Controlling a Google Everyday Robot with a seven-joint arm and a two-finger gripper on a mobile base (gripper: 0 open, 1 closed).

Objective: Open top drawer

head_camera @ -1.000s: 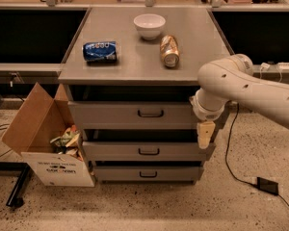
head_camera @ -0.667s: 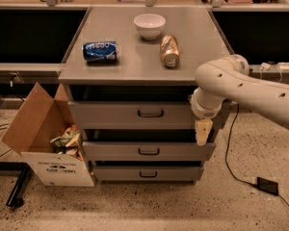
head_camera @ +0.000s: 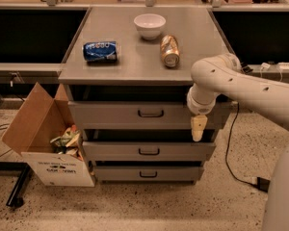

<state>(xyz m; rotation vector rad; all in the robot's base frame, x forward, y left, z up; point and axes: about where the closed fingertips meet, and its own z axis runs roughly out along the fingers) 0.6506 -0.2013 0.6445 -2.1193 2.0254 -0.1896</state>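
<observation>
Matt metal top drawer (head_camera: pixel 111 115), plastic claw (head_camera: pixel 198 128) beside

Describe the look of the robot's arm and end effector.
The arm is a smooth off-white shell of thick rounded tubes with bulbous joints, dotted with small dark holes; no cable shows on it. The end effector, in front of the right end of the top drawer, is a narrow, tapered, cream-yellow piece.

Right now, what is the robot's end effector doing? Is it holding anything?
End effector: cannot be told whether open or closed. Nothing is seen in it. It hangs in front of the top drawer, near its right end and well right of the handle.
</observation>
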